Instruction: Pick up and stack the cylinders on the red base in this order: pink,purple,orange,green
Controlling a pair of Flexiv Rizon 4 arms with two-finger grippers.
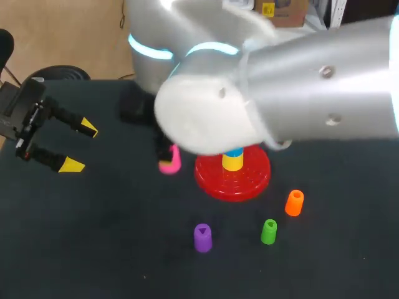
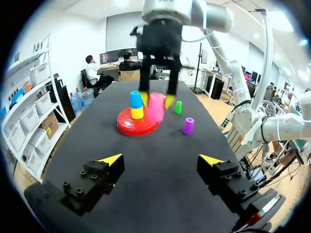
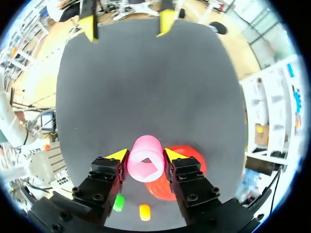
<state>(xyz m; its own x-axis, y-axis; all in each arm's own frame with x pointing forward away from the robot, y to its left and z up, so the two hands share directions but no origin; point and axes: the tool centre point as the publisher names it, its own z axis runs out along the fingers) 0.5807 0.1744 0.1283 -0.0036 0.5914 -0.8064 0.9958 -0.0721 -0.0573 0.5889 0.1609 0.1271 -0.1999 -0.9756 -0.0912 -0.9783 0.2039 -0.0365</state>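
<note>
My right arm reaches across the head view, and its gripper (image 3: 143, 156) is shut on the pink cylinder (image 3: 145, 164), which it holds in the air near the red base (image 1: 249, 182). In the left wrist view both yellow tips press the pink cylinder (image 2: 156, 108) from two sides. The base's post carries a yellow and a blue piece (image 1: 232, 160). In front of the base stand the purple (image 1: 202, 237), green (image 1: 269, 231) and orange (image 1: 294, 202) cylinders. My left gripper (image 1: 80, 147) is open and holds nothing at the table's left side.
The dark table (image 1: 112, 249) has free room at the front left and between my left gripper and the base. My right arm's bulk hides the table's back right part in the head view.
</note>
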